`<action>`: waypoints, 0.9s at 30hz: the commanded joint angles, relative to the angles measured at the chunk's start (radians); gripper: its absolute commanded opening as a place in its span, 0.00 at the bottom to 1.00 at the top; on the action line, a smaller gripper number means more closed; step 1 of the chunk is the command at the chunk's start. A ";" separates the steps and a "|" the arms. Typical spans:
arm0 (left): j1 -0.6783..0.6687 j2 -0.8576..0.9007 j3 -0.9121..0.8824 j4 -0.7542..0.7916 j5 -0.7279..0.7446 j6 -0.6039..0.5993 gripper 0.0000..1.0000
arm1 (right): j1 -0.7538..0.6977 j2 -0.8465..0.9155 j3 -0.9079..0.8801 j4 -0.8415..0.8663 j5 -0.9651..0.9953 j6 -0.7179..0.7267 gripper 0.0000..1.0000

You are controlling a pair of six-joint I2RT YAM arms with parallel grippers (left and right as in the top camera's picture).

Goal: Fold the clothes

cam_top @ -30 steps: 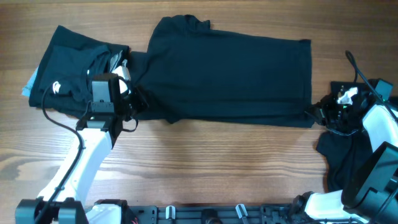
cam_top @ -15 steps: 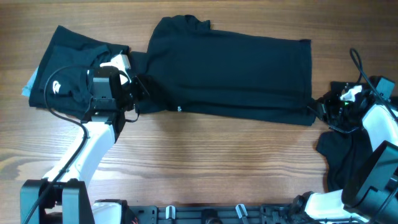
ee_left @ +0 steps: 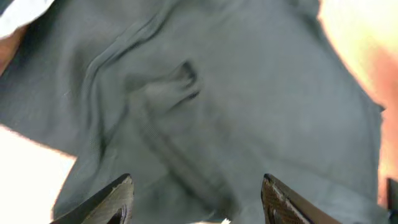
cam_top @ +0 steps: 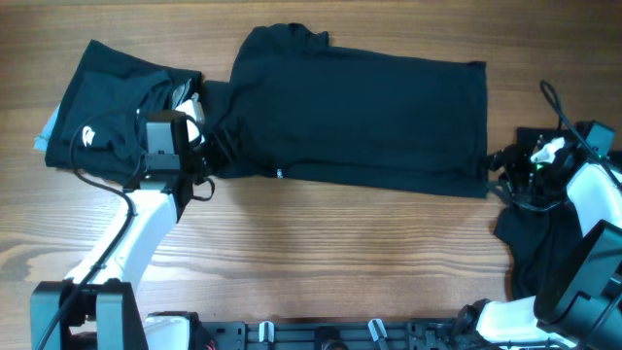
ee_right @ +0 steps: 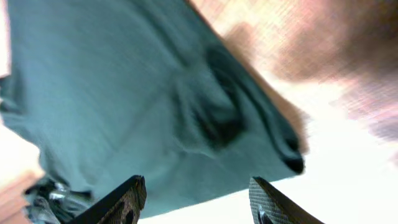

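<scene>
A large black garment lies flat across the middle of the table, shown in both wrist views as grey-green cloth. At its lower left corner my left gripper is open, jaws wide apart over wrinkled fabric and holding nothing. My right gripper is open at the lower right corner, its fingers spread above the cloth's edge. A second black garment with a small white logo sits folded at the far left. A third lies crumpled under my right arm.
Bare wooden tabletop runs along the near side below the spread garment. A pale blue edge peeks out beside the left garment. Cables trail from both arms.
Both grippers were shut on the garment's near corners and have now opened, letting the cloth go. The near edge has shifted slightly away from me.
</scene>
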 commanded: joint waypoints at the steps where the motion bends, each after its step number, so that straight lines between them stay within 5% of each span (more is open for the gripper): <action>1: -0.006 0.010 0.015 -0.031 0.140 0.080 0.73 | 0.004 0.013 0.014 -0.055 0.045 -0.090 0.57; 3: -0.026 0.010 0.015 -0.046 0.172 0.110 0.83 | 0.015 0.013 0.014 -0.080 0.045 -0.121 0.57; 4: -0.039 0.010 0.014 -0.052 0.175 0.124 1.00 | 0.025 0.013 0.014 -0.089 0.044 -0.134 0.57; 7: -0.047 0.011 0.014 -0.024 0.241 0.121 1.00 | 0.054 0.013 0.014 -0.100 0.044 -0.134 0.56; 8: -0.047 0.011 0.015 -0.017 0.227 0.122 0.97 | 0.063 0.013 0.014 -0.101 0.044 -0.133 0.56; 11: -0.047 0.033 0.015 -0.025 0.150 0.120 0.63 | 0.080 0.013 0.014 -0.096 0.048 -0.132 0.56; 14: -0.056 0.084 0.015 -0.025 0.151 0.112 0.63 | 0.080 0.013 0.014 -0.094 0.052 -0.133 0.56; 19: -0.119 0.190 0.015 0.027 0.155 0.043 0.43 | 0.080 0.013 0.014 -0.093 0.056 -0.133 0.55; 27: -0.203 0.193 0.015 0.040 0.032 0.037 0.40 | 0.080 0.013 0.014 -0.092 0.056 -0.133 0.55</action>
